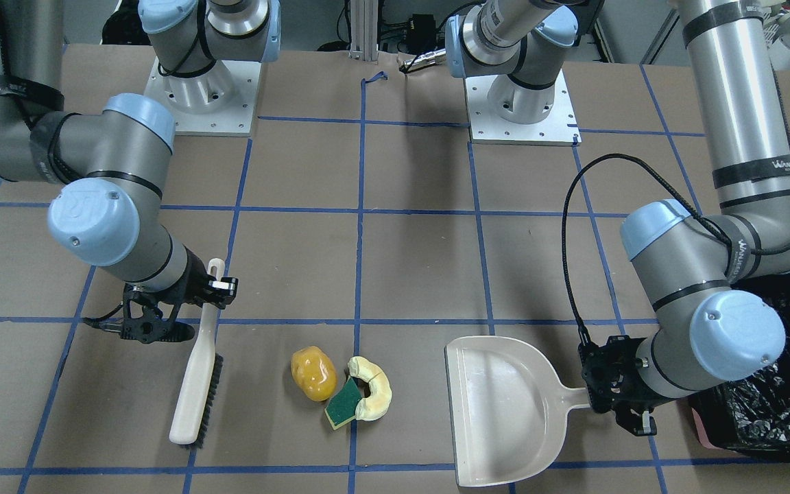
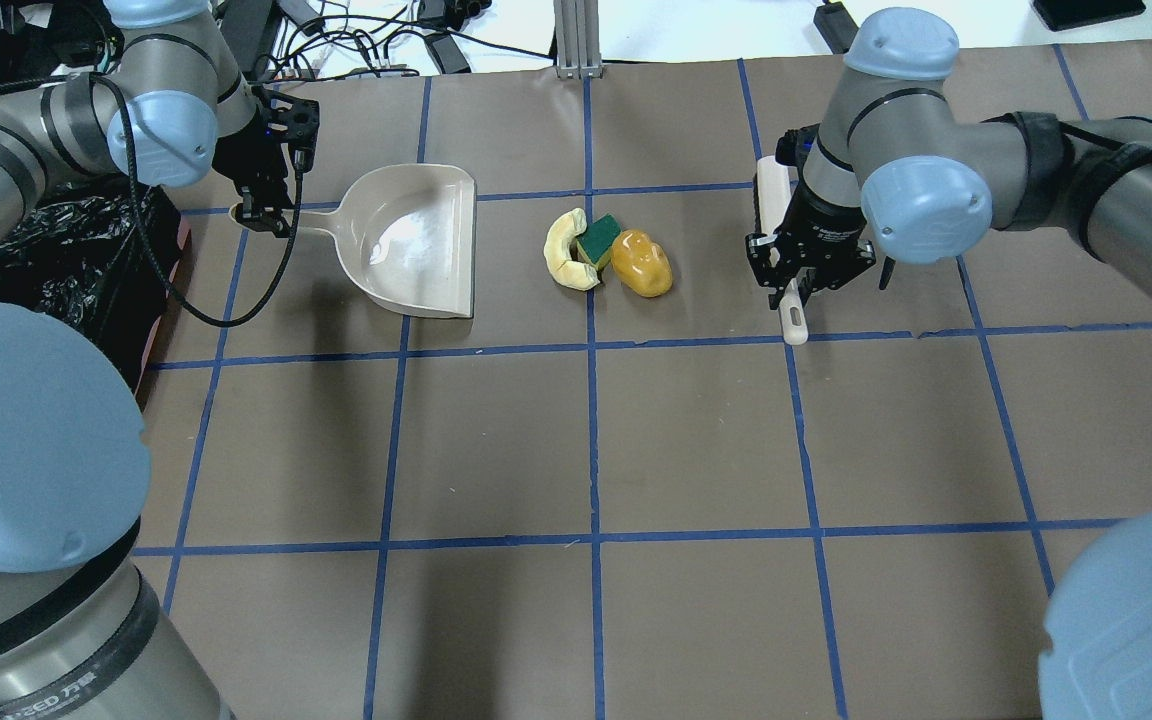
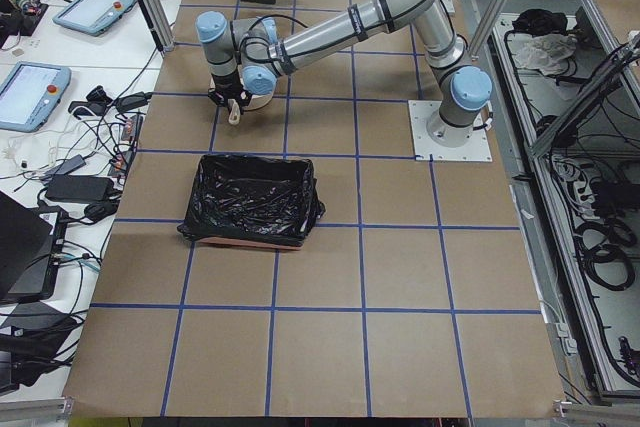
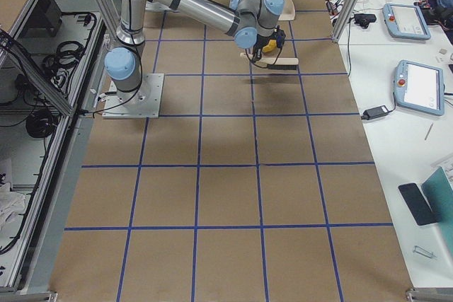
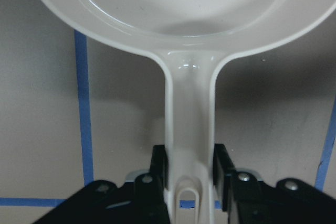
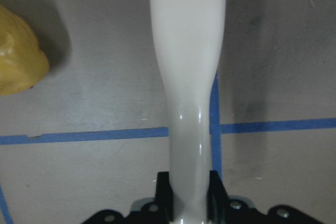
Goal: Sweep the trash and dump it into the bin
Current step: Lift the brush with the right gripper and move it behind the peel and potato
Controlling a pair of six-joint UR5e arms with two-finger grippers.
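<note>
The trash lies together on the brown table: a glossy yellow-orange potato lump, a cream croissant curve and a green-and-yellow sponge wedged between them. My left gripper is shut on the handle of the cream dustpan, whose open mouth faces the trash. My right gripper is shut on the handle of a cream brush on the trash's other side. The black-lined bin stands beyond the dustpan, by my left arm.
Blue tape lines divide the paper-covered table into squares. The two arm bases are bolted on at the robot's side. A cable loops from my left wrist above the dustpan.
</note>
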